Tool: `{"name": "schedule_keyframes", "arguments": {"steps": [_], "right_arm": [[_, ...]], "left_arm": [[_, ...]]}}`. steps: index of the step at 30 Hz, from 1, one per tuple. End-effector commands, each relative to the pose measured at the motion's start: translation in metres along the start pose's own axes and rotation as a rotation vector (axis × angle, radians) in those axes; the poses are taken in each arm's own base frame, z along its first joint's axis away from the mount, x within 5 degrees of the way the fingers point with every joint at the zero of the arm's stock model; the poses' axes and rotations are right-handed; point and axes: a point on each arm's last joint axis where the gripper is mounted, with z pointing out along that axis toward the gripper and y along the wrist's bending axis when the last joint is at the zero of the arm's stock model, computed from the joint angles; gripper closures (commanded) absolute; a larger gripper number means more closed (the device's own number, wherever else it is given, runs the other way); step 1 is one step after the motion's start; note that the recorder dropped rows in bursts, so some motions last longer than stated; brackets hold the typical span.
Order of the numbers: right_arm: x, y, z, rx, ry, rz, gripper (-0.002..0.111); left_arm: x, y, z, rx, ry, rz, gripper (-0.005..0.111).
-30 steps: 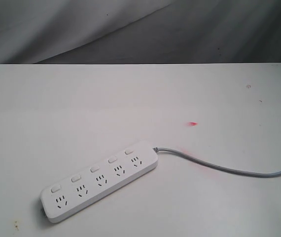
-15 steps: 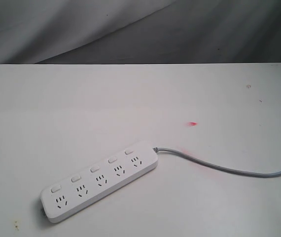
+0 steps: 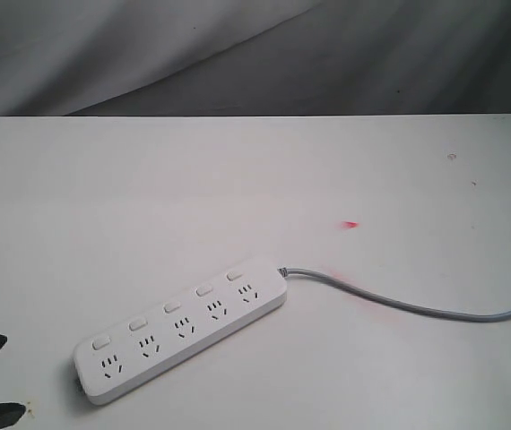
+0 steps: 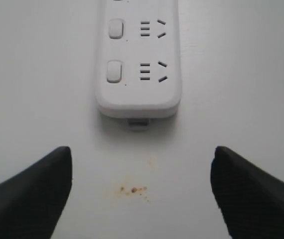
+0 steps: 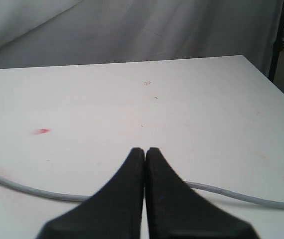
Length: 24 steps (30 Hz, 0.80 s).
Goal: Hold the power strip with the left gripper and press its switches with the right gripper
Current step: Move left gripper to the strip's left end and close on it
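Spread open just off the power strip's (image 3: 181, 329) eight-o'clock end, the left hand (image 4: 142, 153) might shove it askew rather than straddle it.

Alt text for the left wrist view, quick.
The rounded end of a long white plastic power strip, with two small white buttons showing, lies on a white table. The left tool's black fingers stand wide apart short of it, touching nothing.
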Motion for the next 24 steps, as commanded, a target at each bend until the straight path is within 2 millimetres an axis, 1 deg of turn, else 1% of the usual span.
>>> {"name": "schedule_keyframes", "arguments": {"steps": [1,3,5,6,8,11,14,18,22,24], "right_arm": [[0.001,0.000,0.000,0.004,-0.007,-0.012,0.108],[0.001,0.000,0.000,0.004,-0.007,-0.012,0.108],[0.001,0.000,0.000,0.004,-0.007,-0.012,0.108],[0.001,0.000,0.000,0.004,-0.007,-0.012,0.108],[0.001,0.000,0.000,0.004,-0.007,-0.012,0.108],[0.001,0.000,0.000,0.004,-0.007,-0.012,0.108],[0.001,0.000,0.000,0.004,-0.007,-0.012,0.108],[0.001,0.000,0.000,0.004,-0.007,-0.012,0.108],[0.001,0.000,0.000,0.004,-0.007,-0.012,0.108],[0.001,0.000,0.000,0.004,-0.007,-0.012,0.108]], "left_arm": [[0.003,0.007,0.032,0.021,0.073,-0.042,0.030],[0.001,0.007,0.043,0.044,0.099,-0.038,0.027],[-0.002,0.009,0.052,0.002,0.113,-0.063,0.023],[-0.005,0.010,0.054,-0.020,0.116,-0.064,0.021],[-0.016,0.011,0.057,-0.013,0.101,-0.015,0.015],[-0.024,0.012,0.060,-0.017,0.098,0.028,0.015],[-0.030,0.008,0.065,0.016,0.097,0.070,0.015],[-0.023,0.007,0.078,0.057,0.147,0.055,0.015],[-0.014,0.017,0.088,0.025,0.217,0.036,0.015],[-0.015,0.021,0.090,0.018,0.221,0.034,0.015]]}}
